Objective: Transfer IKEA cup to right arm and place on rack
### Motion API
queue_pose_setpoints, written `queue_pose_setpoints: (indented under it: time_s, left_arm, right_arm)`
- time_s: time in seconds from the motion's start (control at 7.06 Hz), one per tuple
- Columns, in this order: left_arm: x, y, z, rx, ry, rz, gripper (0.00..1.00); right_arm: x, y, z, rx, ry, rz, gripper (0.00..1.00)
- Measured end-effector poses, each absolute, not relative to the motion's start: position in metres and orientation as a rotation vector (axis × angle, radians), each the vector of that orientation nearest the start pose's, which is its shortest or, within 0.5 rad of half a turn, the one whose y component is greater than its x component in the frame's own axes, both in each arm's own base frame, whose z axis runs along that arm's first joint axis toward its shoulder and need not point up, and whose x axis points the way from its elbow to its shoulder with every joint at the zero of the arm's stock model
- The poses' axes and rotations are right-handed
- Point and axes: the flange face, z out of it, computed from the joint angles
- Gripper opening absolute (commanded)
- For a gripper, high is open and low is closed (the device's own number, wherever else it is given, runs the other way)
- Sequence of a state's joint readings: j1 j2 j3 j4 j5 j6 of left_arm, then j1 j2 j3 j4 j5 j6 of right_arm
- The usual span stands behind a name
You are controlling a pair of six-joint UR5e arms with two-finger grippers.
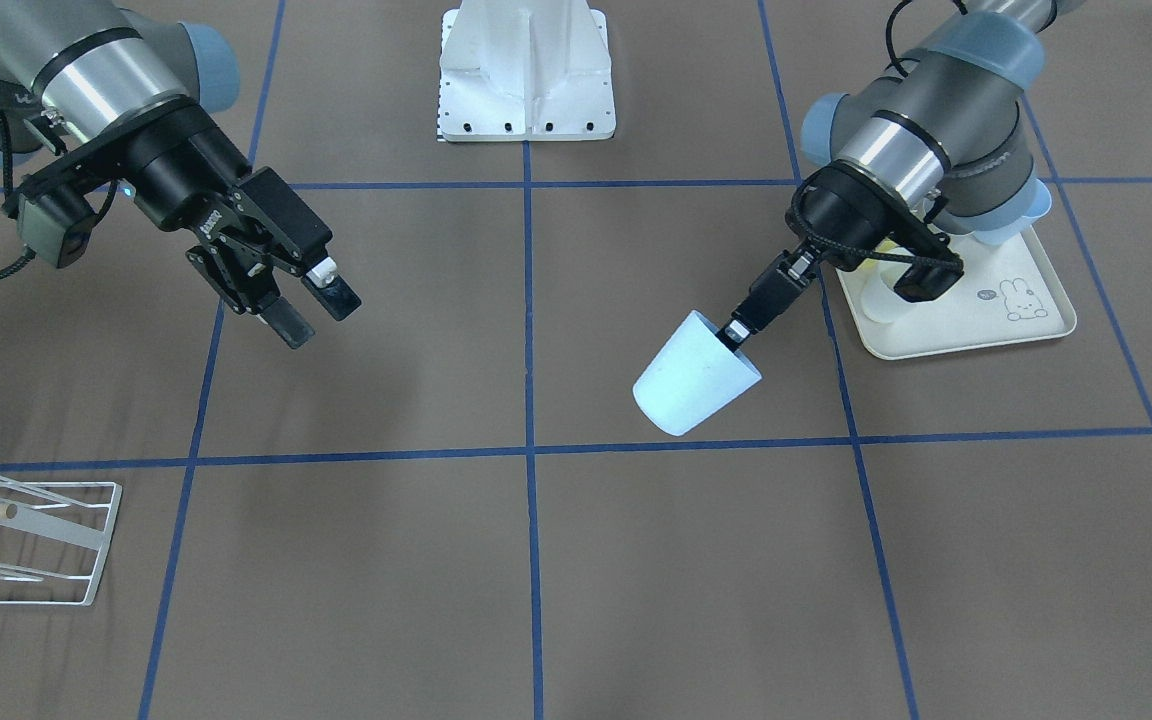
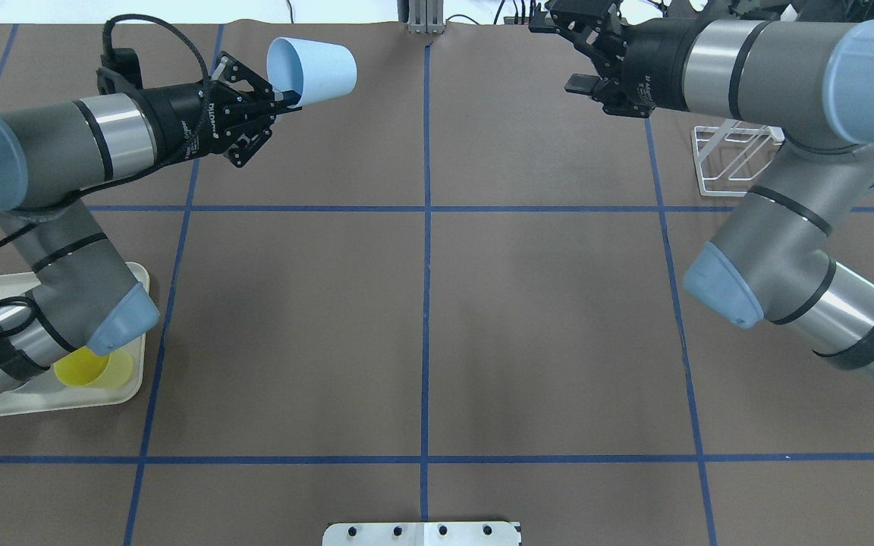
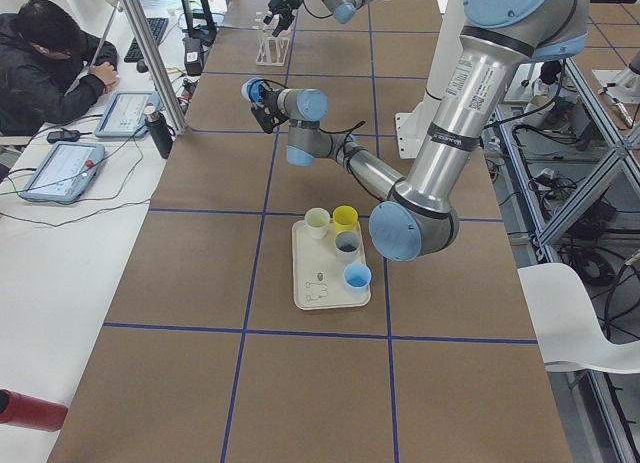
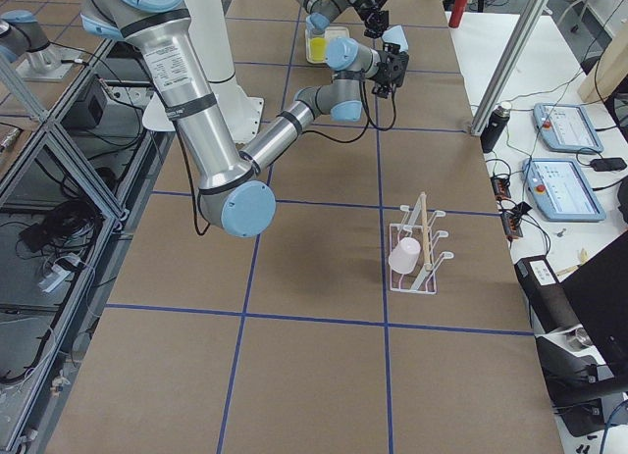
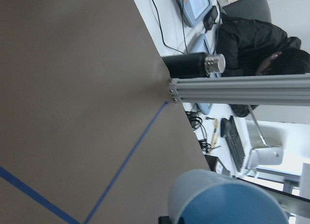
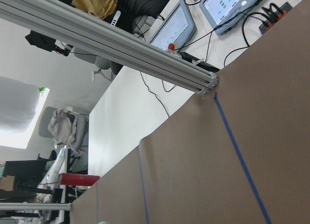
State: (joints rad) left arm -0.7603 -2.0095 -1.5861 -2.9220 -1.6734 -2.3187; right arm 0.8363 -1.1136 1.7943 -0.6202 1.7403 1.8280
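Brown paper crossed by blue tape lines covers the desk (image 2: 543,341). Two grey-silver arms reach over it. In the overhead view the right arm (image 2: 771,61) comes in from 3 o'clock and ends near 1 o'clock. The left arm (image 2: 42,152) comes in from 9 o'clock and ends near 11 o'clock, so the two arm ends are well apart.

A cream tray (image 3: 320,288) with a rabbit drawing lies at 8 o'clock, partly under the left arm. It holds four upright cups: a cream cup (image 3: 317,221), a yellow cup (image 3: 345,218), a grey cup (image 3: 347,243) and a blue cup (image 3: 357,276).

The white wire rack (image 4: 417,268) stands at 2 o'clock, partly hidden by the right arm in the overhead view. One pale cup (image 4: 404,255) sits on it beside the thin wooden dowel.

The pale blue IKEA cup (image 2: 315,68) is at 11 o'clock, held off the desk and tipped on its side. Its mouth faces the left arm and its base points toward 3 o'clock, and nothing shows inside it. The left fingers (image 1: 764,297) are closed on its rim, one inside the cup and one outside. The right fingers (image 1: 288,323) are spread wide with nothing between them.
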Motion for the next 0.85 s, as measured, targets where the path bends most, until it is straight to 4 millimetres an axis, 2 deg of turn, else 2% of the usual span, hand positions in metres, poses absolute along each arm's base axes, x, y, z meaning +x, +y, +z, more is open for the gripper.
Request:
queue_pose_setpoints:
  time_s: [0.14, 0.57, 0.85]
  left_arm:
    - [0.365, -0.502, 0.251, -0.111, 2.017, -0.975, 0.00]
    - [0.387, -0.489, 0.217, -0.254, 2.243, -0.991, 0.00]
    - [0.418, -0.476, 0.203, -0.358, 2.375, -1.037, 0.00]
  right_arm:
    - [-0.314, -0.509, 0.190, 0.340, -1.729, 0.747, 1.00]
    - [-0.336, -0.505, 0.205, 0.296, -1.939, 0.839, 1.00]
    - [-0.340, -0.505, 0.199, 0.275, -1.980, 0.849, 1.00]
